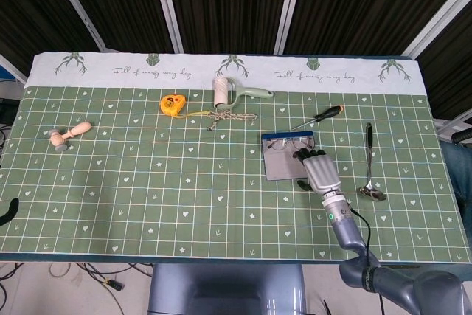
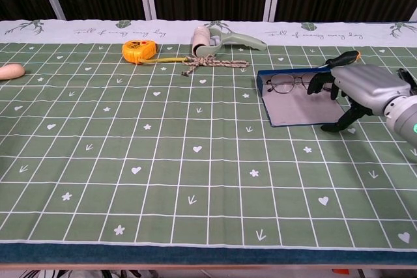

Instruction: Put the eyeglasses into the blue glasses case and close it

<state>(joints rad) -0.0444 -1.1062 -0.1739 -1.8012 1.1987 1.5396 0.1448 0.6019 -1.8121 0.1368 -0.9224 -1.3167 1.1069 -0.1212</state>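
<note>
While the eyeglasses (image 2: 291, 83) are lying inside the open blue glasses case (image 2: 296, 107), up against its far rim, the case is sitting flat on the green mat (image 2: 163, 148) right of centre. Just beside its right edge, the right hand (image 2: 355, 92) is hovering with dark fingers (image 2: 320, 84) curled toward the frames' right end and thumb pointing down by the mat; whether it is gripping them, I cannot tell. Farther off, a screwdriver (image 1: 318, 116) and spoon (image 1: 370, 167) are lying nearby.
</note>
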